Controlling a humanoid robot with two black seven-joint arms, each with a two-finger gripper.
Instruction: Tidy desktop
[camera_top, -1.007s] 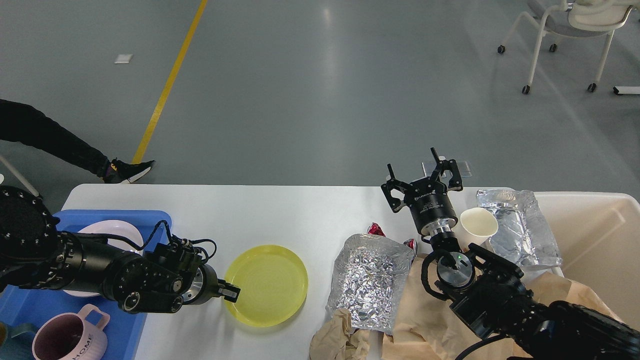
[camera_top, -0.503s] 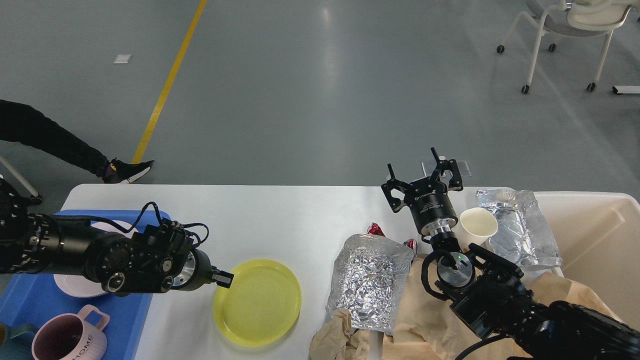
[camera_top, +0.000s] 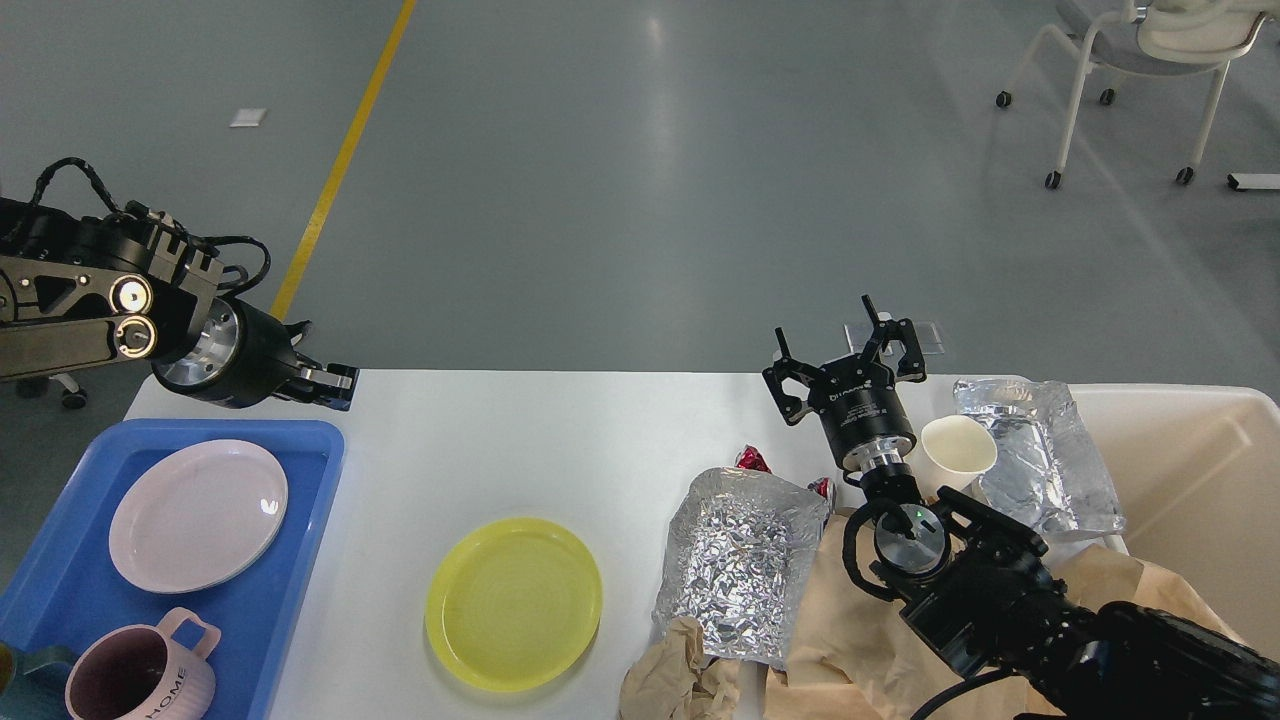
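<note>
The white desktop carries a yellow plate lying flat near its front middle. My left gripper hangs over the table's far left corner, well away from the plate; it is seen large and clear, its fingers closed together. My right gripper stands at the far edge, right of centre, fingers spread open and empty. Just right of its wrist is a white paper cup. A crumpled foil bag lies in front of it, a second foil bag to the right.
A blue tray at the left holds a pink plate and a pink mug. A beige bin stands at the right. Brown paper and a red wrapper lie around the foil bag. A chair stands far back.
My left arm let the yellow plate's edge go after nudging it left, then rose and swung back to the far left corner. The right arm has not moved.
</note>
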